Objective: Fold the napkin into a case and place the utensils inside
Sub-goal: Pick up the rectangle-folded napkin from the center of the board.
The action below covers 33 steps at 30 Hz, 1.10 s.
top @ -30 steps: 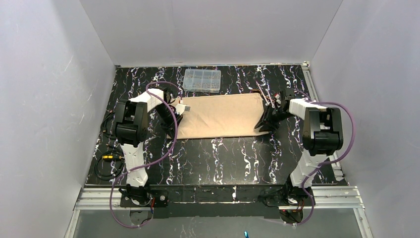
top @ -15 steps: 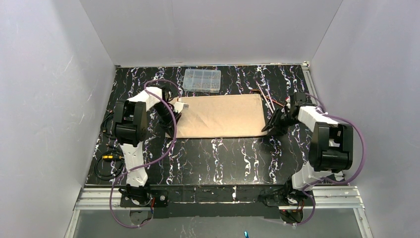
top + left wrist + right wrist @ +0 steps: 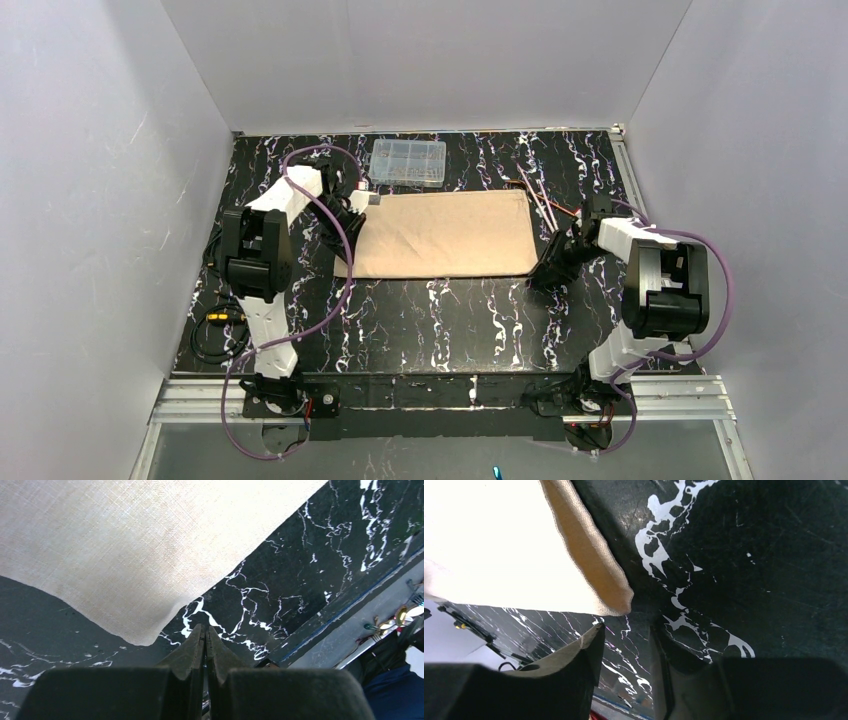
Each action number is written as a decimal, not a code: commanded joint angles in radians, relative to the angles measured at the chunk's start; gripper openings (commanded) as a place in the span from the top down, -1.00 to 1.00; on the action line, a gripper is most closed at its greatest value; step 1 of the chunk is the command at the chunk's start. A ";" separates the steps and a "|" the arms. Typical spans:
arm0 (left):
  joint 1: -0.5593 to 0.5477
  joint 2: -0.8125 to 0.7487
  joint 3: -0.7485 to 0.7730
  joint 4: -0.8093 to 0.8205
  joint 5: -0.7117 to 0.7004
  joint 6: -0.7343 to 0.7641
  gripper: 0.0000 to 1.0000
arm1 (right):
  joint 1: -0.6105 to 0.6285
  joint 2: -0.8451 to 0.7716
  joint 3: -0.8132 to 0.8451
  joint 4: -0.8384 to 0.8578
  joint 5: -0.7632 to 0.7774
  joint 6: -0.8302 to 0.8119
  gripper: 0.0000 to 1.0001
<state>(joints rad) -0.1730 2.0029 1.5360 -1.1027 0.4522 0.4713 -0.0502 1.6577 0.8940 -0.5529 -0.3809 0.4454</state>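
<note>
Napkin (image 3: pixel 445 235) lies flat mid-surface (image 3: pixel 450 320) as a wide rectangle. Top view can't show whether it's layered. Rt wrist view shows a thick tan edge at its near rt corner, w/ most of the cloth blown out white.

Left claw (image 3: pixel 205 632) is at the near left corner, fingers pressed together on nothing, cloth corner near the tips but apart.

Right claw (image 3: pixel 626 642) is low by the near rt corner, fingers apart w/ nothing between, and the corner sits just beyond the gap.

Utensils (image 3: pixel 541 203) lie just off the napkin's far rt corner: thin copper lines only. Count & fork tines are too small to tell, and the ends toward the rt arm are hard to make out.

Clear box (image 3: pixel 408 162) is at the back, contents unreadable.
</note>
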 commanded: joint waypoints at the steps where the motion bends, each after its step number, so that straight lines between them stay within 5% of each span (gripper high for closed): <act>1: 0.008 -0.028 0.039 -0.002 -0.058 0.016 1.00 | 0.000 -0.033 0.026 -0.037 0.043 -0.008 0.01; 6: 0.070 0.043 0.110 0.001 -0.097 0.029 1.00 | 0.000 -0.078 -0.016 0.003 0.042 0.043 -0.29; 13: 0.107 0.069 0.109 0.008 -0.100 0.037 1.00 | 0.000 -0.068 -0.096 0.163 0.027 0.158 -0.22; 19: 0.109 0.071 0.032 0.083 -0.095 -0.005 1.00 | 0.001 -0.075 -0.101 0.219 0.028 0.206 0.20; 23: 0.113 0.076 -0.022 0.136 -0.044 -0.048 1.00 | 0.025 -0.111 -0.049 0.196 0.066 0.212 0.81; 33: 0.124 0.069 -0.079 0.189 -0.109 -0.024 1.00 | 0.283 -0.105 0.223 0.082 0.208 0.194 0.97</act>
<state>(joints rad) -0.0586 2.0949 1.4979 -0.9478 0.3775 0.4294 0.1368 1.5684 0.9977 -0.4328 -0.2424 0.6476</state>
